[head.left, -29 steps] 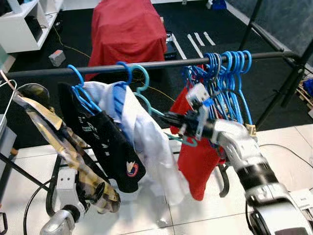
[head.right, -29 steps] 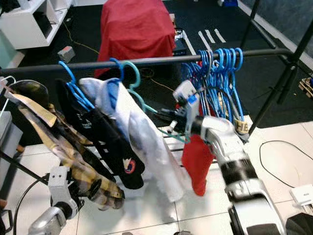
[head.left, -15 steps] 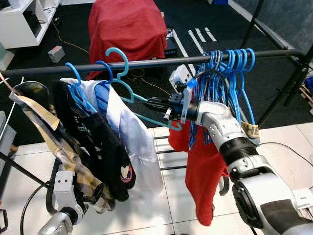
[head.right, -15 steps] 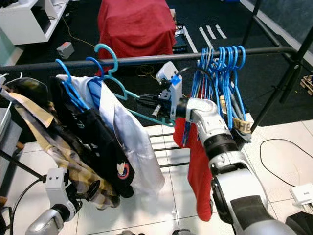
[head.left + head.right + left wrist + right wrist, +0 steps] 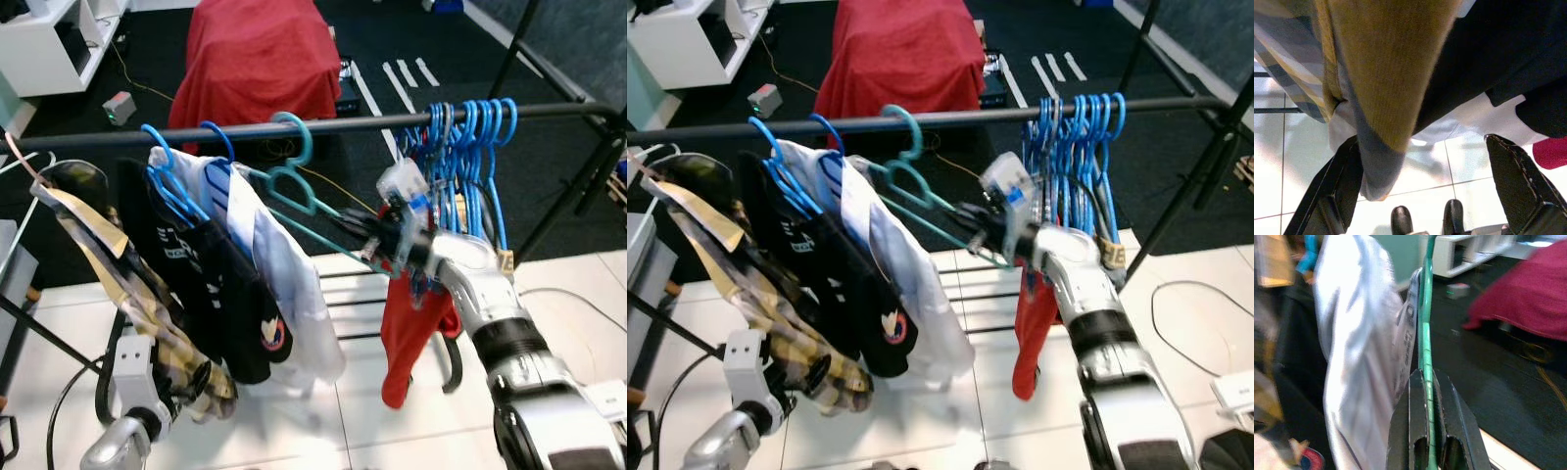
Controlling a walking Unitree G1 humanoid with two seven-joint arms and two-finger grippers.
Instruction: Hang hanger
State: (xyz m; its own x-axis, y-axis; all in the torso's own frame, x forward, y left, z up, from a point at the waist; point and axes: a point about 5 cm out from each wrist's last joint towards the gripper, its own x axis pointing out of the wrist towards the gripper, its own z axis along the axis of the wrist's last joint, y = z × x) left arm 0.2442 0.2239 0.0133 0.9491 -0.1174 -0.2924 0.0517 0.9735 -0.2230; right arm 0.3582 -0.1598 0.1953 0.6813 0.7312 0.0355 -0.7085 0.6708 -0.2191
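A teal hanger is tilted, and its hook crosses the black rail between the hung clothes and a bunch of blue hangers. I cannot tell whether the hook rests on the rail. My right gripper is shut on the hanger's upper sloping bar; the right wrist view shows the teal bar pinched between the fingers. My left gripper hangs low under the clothes, its fingers open, with the hem of a plaid garment in front of them.
A plaid garment, a black top and a white shirt hang at the left of the rail. A red garment hangs behind my right arm. A red-covered block and white shelves stand beyond. The rack's leg is at the right.
My right gripper has carried the teal hanger to the right along the rail and lower. Its hook, earlier raised above the rail, now crosses it. The camera has shifted slightly.
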